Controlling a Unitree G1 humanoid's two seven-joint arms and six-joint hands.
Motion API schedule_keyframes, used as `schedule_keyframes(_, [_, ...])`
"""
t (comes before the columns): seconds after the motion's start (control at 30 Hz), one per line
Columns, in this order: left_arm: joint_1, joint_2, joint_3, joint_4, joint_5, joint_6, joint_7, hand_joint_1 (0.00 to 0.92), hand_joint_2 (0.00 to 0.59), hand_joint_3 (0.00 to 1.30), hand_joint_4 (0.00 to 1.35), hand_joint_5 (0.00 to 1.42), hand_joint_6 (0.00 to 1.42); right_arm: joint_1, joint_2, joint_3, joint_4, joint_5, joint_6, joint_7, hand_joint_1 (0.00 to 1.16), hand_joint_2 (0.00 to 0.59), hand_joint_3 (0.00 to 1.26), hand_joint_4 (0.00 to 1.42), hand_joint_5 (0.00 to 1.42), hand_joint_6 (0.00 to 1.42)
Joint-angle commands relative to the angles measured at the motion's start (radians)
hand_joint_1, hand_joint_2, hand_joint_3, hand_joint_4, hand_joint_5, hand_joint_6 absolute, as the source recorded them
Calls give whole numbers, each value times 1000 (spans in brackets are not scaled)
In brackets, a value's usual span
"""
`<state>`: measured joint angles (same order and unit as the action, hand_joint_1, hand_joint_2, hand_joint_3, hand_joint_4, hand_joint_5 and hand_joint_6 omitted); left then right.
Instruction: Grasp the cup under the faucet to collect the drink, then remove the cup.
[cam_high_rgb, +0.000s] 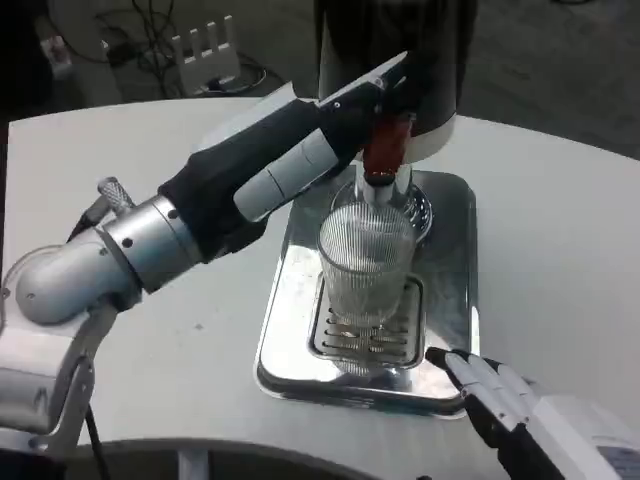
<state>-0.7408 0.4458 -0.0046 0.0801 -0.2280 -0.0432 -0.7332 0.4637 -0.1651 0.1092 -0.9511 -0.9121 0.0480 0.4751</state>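
A ribbed clear glass cup stands upright on the grate of a steel drip tray, right under the faucet of a dark drink dispenser. The faucet has a red handle. My left hand reaches across from the left, its fingers stretched out and touching the faucet's top by the red handle; it holds nothing. My right hand lies low at the tray's front right corner, fingers together and pointing at the tray, apart from the cup.
The tray sits on a white round table. Beyond the table's far edge a white power strip and cables lie on the floor. Bare tabletop stretches to the right of the tray.
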Motion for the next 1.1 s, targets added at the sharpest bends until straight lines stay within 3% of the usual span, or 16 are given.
schedule_keyframes(0.03, [14,5,-14,-29,4,-19,-24,0,0,0,0,0,0,6,3,6,2,3,11,-2,442,446,34,0,0,0])
schedule_keyframes(0.33, [32,36,-32,-86,62,-39,-19,0,0,0,0,0,0,9,3,15,-1,2,10,-4,442,446,34,0,0,0])
schedule_keyframes(1.1, [59,62,-77,-126,158,-77,1,0,4,0,0,0,0,19,7,19,-18,5,9,-4,442,446,34,0,0,0])
